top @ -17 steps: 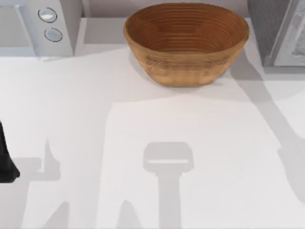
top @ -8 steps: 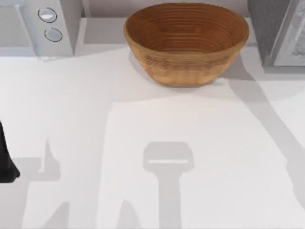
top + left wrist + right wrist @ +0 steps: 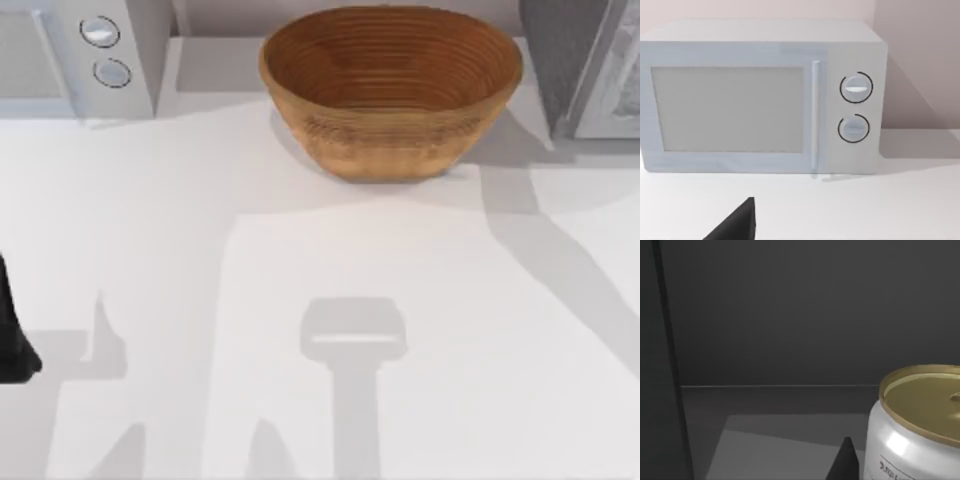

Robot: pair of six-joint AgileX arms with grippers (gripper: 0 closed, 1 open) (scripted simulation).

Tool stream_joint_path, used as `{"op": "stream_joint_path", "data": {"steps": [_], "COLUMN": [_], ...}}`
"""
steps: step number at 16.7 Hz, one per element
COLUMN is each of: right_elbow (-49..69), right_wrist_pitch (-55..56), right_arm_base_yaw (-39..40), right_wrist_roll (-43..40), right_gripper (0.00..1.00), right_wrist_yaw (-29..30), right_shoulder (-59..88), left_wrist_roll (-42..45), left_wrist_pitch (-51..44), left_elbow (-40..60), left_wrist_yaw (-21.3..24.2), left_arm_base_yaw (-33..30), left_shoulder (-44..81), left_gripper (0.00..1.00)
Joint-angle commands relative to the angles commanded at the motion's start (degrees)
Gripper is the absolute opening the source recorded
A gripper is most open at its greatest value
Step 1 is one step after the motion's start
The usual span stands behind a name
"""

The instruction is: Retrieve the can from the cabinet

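Setting: white table against a pale wall; dark cabinet interior seen from the right wrist.

Item 1, can: silver body, gold lid, upright on the cabinet floor, close in front of the right pincer and just to one side of its one visible dark fingertip. Not yet held; how wide the pincer stands open cannot be told.

Item 2, cabinet, overhead: at the table's far right corner, door ajar.

Change noted: over the last second the right arm's shadow on the table has swung toward the cabinet, judged as the arm reaching further in. Grasp judged next.

Item 3, basket: wicker, empty, far centre.

Item 4, microwave: door closed, facing the left pincer, which sits parked at the left edge; its opening cannot be told.
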Motion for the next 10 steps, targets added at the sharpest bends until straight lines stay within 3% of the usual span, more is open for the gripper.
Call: {"op": "stream_joint_path", "data": {"steps": [6, 10], "right_elbow": [-1.6, -12.6], "right_wrist_pitch": [0.8, 4.4], "right_arm_base_yaw": [-0.9, -4.5], "right_wrist_roll": [0.1, 0.0], "right_gripper": [0.00, 0.00], "right_wrist_yaw": [-0.8, -4.7], "right_shoulder": [-1.2, -9.1], "left_wrist_roll": [0.0, 0.0], "left_wrist_pitch": [0.0, 0.0], "left_elbow": [0.0, 0.0], "left_wrist_yaw": [0.0, 0.0], "left_arm_base_yaw": [0.0, 0.0], "left_shoulder": [0.0, 0.0], "left_gripper": [1.00, 1.00]}}
